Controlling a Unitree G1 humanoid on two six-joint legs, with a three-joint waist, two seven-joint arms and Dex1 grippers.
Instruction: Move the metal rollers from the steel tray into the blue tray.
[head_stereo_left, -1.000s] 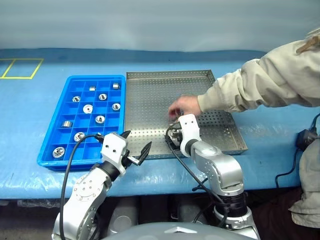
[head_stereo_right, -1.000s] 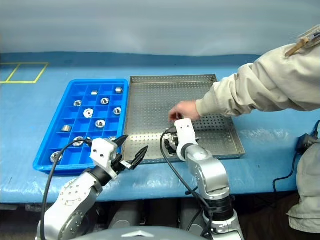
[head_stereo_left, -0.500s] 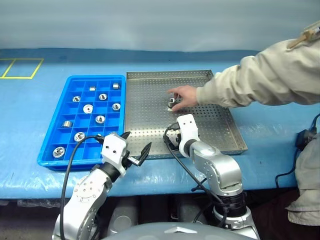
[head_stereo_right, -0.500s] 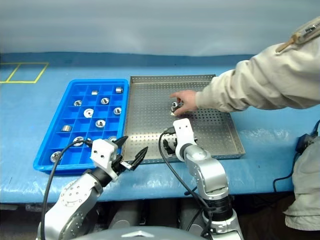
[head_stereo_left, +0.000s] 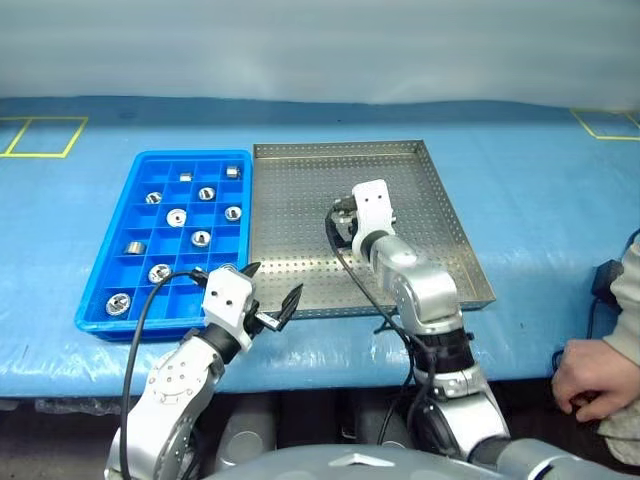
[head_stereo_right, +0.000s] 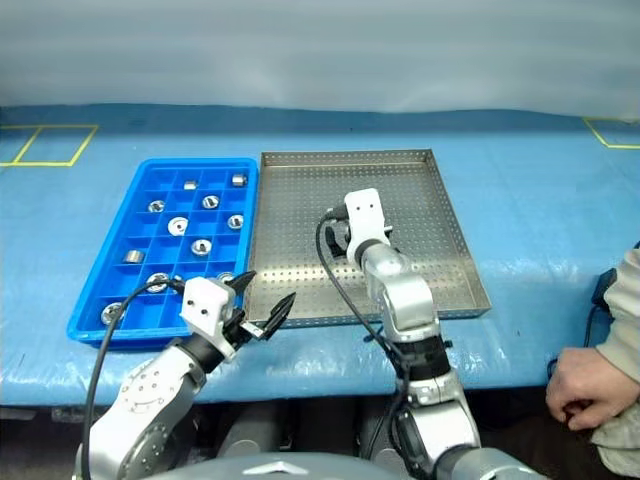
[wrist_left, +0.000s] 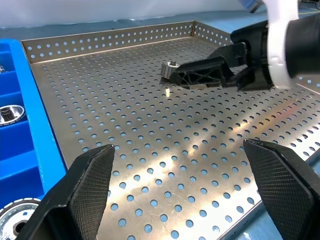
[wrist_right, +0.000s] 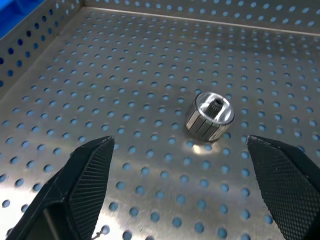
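A person's hand (head_stereo_left: 590, 375) rests at the desk's (head_stereo_left: 540, 220) near right edge. The left pincer (head_stereo_left: 270, 290) hangs open over the near rim of the steel tray (head_stereo_left: 300, 260), holding nothing. Farther in, the right pincer (wrist_right: 180, 185) is spread wide above the tray's middle, empty, with one roller (wrist_right: 210, 116) lying on the perforated floor just ahead of its fingers. The other rollers (head_stereo_left: 201, 238) sit in compartments of the blue tray (head_stereo_left: 110, 270), left of the steel one.
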